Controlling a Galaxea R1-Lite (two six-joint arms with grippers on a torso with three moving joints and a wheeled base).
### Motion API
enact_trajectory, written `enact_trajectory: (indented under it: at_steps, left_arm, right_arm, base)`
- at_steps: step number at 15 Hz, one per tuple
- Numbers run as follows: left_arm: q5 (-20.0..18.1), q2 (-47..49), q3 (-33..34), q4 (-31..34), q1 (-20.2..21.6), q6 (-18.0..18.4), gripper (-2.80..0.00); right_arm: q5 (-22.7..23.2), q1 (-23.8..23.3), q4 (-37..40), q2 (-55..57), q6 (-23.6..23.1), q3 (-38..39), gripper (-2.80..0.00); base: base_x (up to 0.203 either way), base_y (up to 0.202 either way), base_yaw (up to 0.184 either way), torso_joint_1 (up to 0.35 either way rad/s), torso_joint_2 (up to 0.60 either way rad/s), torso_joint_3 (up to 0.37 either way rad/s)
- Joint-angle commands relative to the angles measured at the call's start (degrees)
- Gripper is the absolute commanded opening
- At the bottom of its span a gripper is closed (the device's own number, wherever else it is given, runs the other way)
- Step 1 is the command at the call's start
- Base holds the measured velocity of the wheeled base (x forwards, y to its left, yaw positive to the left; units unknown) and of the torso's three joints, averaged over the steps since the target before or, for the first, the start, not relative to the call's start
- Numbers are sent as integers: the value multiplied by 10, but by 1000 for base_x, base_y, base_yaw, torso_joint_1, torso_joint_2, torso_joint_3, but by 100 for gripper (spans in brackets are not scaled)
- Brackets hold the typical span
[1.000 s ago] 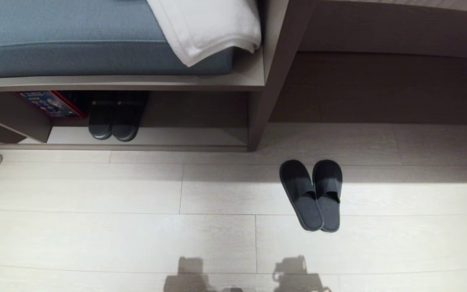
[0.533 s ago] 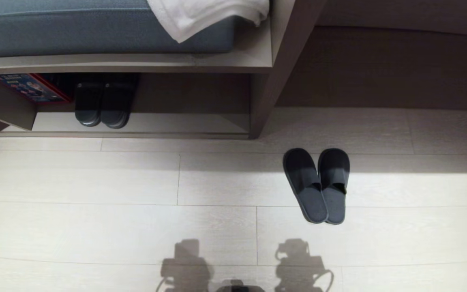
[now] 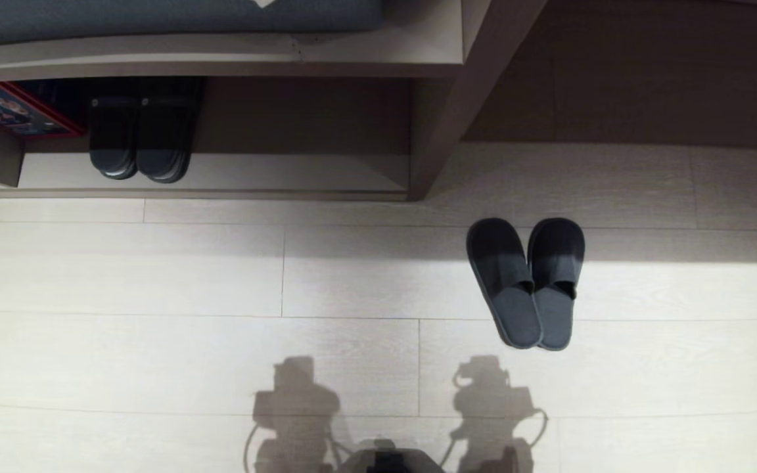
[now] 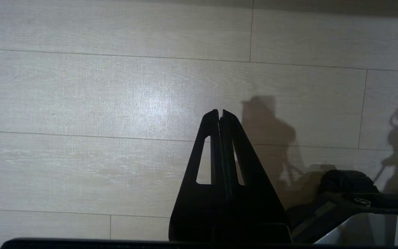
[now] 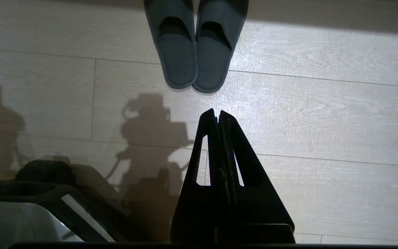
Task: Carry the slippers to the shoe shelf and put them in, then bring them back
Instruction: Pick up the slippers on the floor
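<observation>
The slippers (image 3: 504,276) lie side by side on the pale wood floor, right of centre in the head view, toes toward the wall. They also appear in the right wrist view, where the slippers (image 5: 178,52) lie a short way beyond my right gripper (image 5: 217,111), which is shut and empty above the floor. My left gripper (image 4: 220,111) is shut too, with only bare floorboards under it. The shoe shelf (image 3: 286,172) is the low open compartment at the upper left, bounded on its right by an upright panel (image 3: 441,125). Neither arm shows in the head view, only their shadows.
Another dark pair of slippers (image 3: 138,141) sits inside the shelf at its left, beside a red-edged box (image 3: 4,108). A bench board (image 3: 221,56) with a blue cushion (image 3: 155,13) runs above. Part of my base (image 3: 385,461) shows at the near edge.
The whole head view has shifted: the shelf and bench have slid toward the picture's top and my shadows show more. The camera moved, and both arms with it; the slippers have kept still.
</observation>
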Motion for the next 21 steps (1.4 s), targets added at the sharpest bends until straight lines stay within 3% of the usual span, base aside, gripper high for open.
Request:
enact_trajectory:
  at_steps: [1,16,18,21]
  left_arm:
    - [0,0,0,0,0,0,-280]
    - [1,-1,0,0,0,0,-280]
    - [1,-1,0,0,0,0,-280]
    - [1,-1,0,0,0,-1,-280]
  right_arm:
    - [0,0,0,0,0,0,-280]
    - [7,0,-5,1,1,-24,-280]
    - [48,0,7,27,1,-61,-280]
    - [66,0,-9,167,1,-99,-280]
  base:
    - [0,0,0,2,1,-195]
    - [0,0,0,2,-1,-197]
    - [0,0,0,0,7,-98]
    - [0,0,0,2,5,-21]
